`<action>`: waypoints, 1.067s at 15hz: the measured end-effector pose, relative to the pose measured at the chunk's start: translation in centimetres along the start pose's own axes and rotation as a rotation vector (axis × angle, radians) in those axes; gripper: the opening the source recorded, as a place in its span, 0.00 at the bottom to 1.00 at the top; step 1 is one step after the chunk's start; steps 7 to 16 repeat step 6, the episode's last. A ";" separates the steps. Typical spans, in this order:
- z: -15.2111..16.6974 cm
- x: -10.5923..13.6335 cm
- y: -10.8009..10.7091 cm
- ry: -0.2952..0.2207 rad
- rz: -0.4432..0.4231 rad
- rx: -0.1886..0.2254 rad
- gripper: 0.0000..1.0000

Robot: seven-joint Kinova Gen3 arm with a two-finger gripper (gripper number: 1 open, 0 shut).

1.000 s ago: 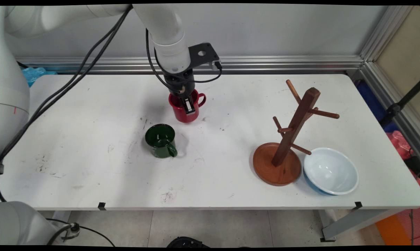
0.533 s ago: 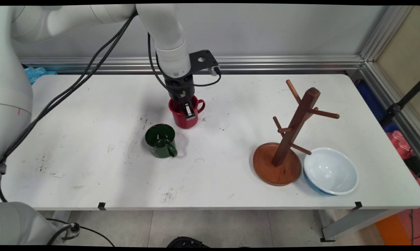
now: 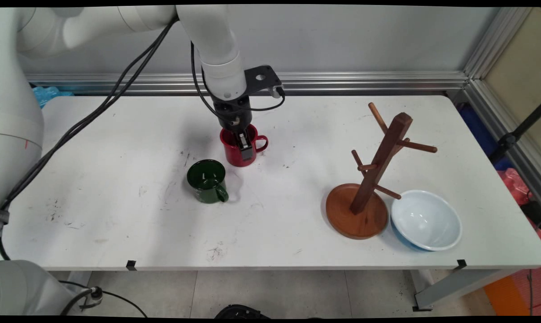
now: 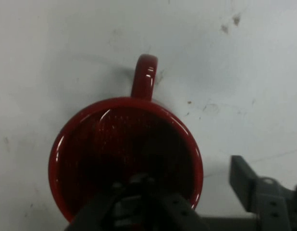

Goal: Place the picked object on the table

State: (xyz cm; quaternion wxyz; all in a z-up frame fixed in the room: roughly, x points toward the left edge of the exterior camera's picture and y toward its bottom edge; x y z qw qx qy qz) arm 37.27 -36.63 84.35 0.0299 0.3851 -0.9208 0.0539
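arm: white, enters from upper left, forearm slopes down and right to wrist, black cables hanging off it | wrist: black bracket juts to the right | claw (image 3: 244, 150): points nearly straight down, low over the bench | fingers: one (image 3: 246, 151) shows on near side, black; the other's tip is hidden, gap unreadable

No text, label, brand, number or sign can be read in either view. The red mug (image 3: 239, 150), the green mug (image 3: 207, 181), the wooden rack (image 3: 369, 179), the bowl (image 3: 425, 220) and the table (image 3: 118, 215) all carry no lettering that shows.
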 end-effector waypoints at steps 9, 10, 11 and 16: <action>-0.4 -0.2 0.1 0.006 0.047 -0.002 1.00; -0.4 -0.2 0.1 0.006 0.047 -0.002 1.00; -0.4 -0.2 0.1 0.006 0.047 -0.002 1.00; -0.4 -0.2 0.1 0.006 0.047 -0.002 1.00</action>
